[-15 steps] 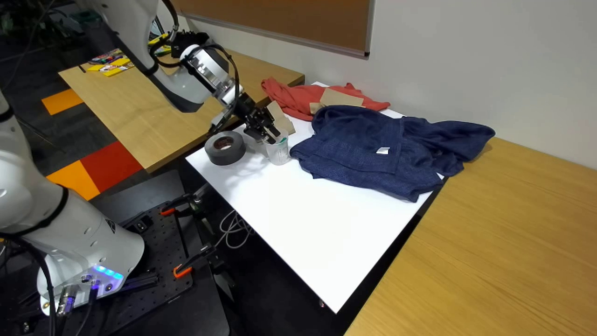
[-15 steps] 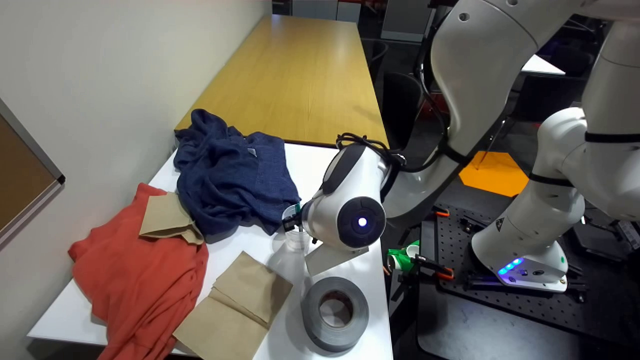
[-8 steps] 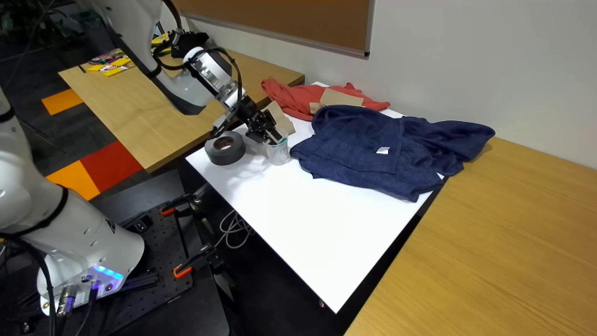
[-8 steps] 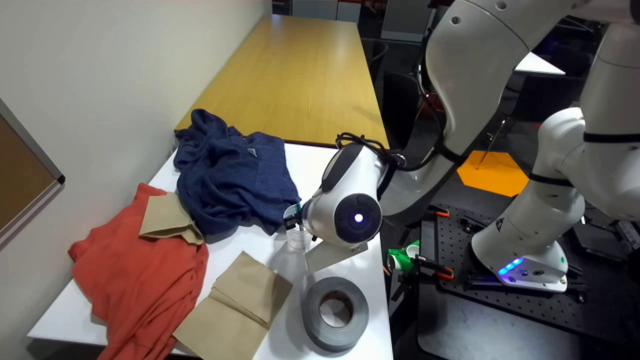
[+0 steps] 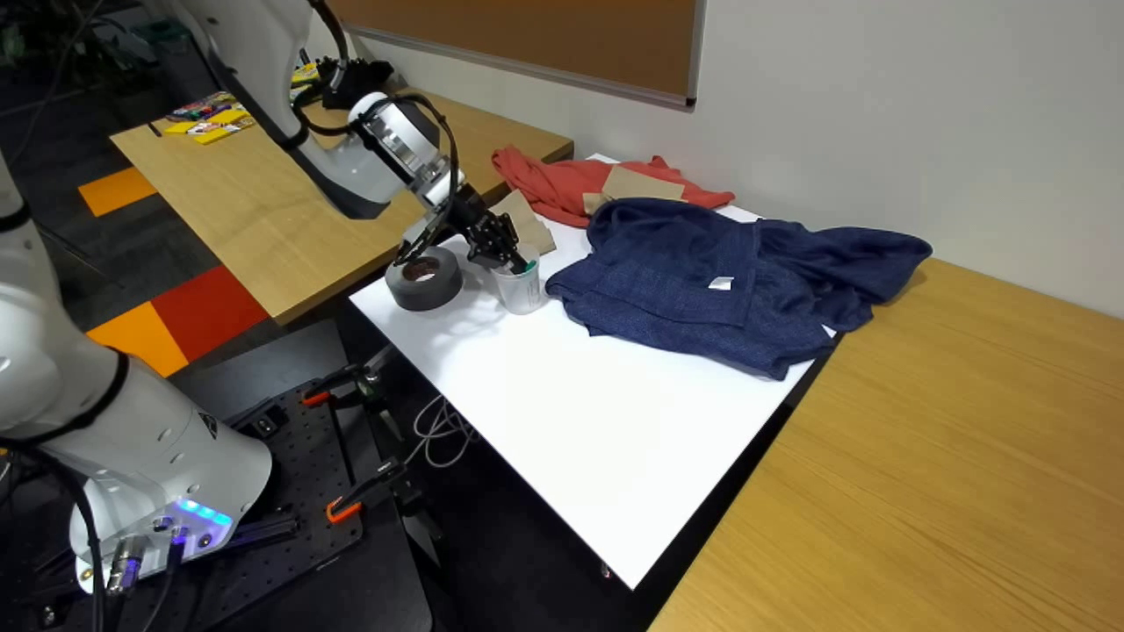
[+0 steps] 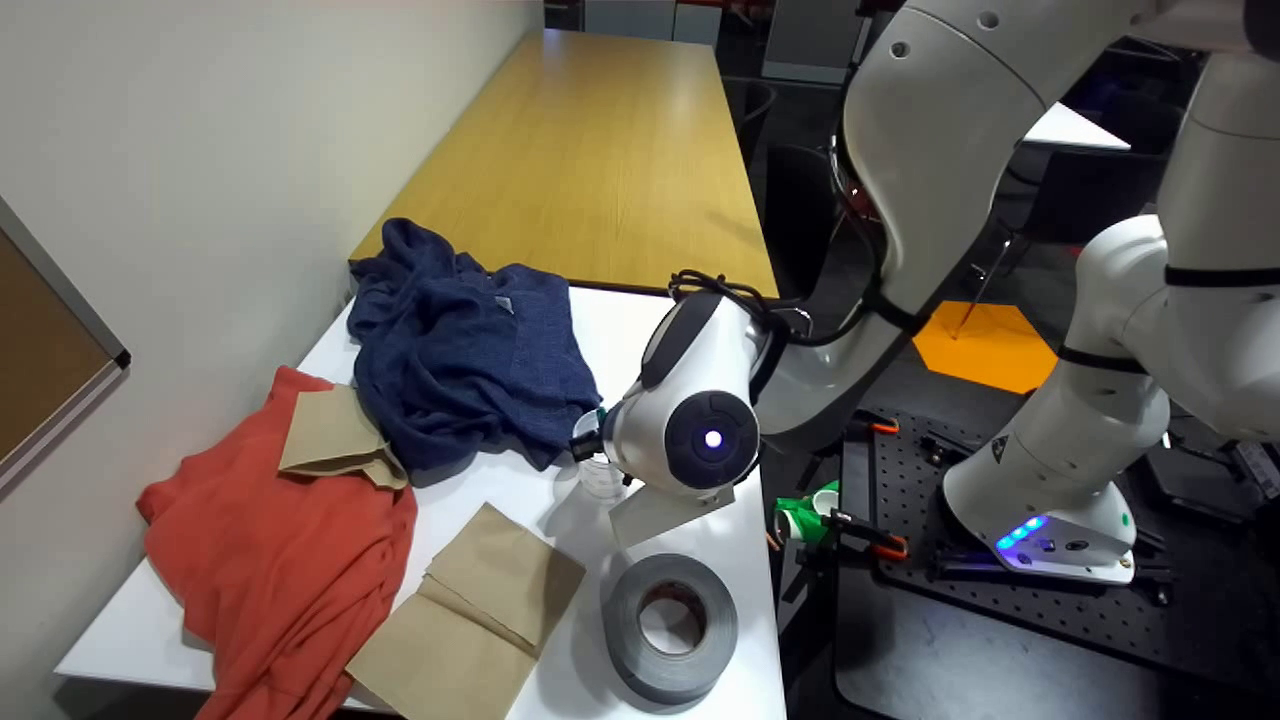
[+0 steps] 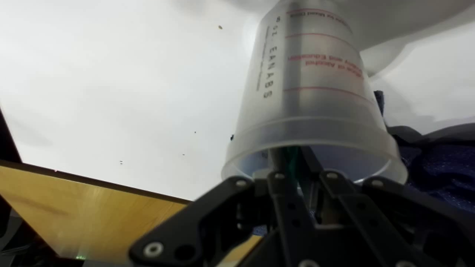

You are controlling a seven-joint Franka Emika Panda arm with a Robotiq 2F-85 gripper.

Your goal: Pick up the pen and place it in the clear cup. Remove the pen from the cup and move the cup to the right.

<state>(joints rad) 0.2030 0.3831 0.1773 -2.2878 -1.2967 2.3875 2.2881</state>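
Observation:
The clear cup (image 5: 522, 297) stands on the white tabletop, seen in both exterior views (image 6: 602, 482). Its rim and printed wall fill the upper wrist view (image 7: 319, 104). The dark-green pen (image 5: 530, 266) is inside the cup, and its end shows at the rim. In the wrist view the pen (image 7: 292, 165) lies between the two fingers. My gripper (image 5: 518, 263) reaches into the cup's mouth at a slant, with its fingers close together on the pen. The fingertips (image 7: 297, 155) are partly hidden by the cup wall. In an exterior view the wrist covers most of the gripper (image 6: 588, 446).
A grey tape roll (image 5: 424, 279) lies close beside the cup. A blue garment (image 5: 702, 272) lies on the cup's other side. A red cloth (image 6: 290, 560) and folded brown paper (image 6: 480, 610) are nearby. A wooden table (image 5: 931, 456) adjoins the white one.
The fingers have come together on the pen. The gripper has dipped slightly into the cup. The cup has shifted a little toward the robot's base.

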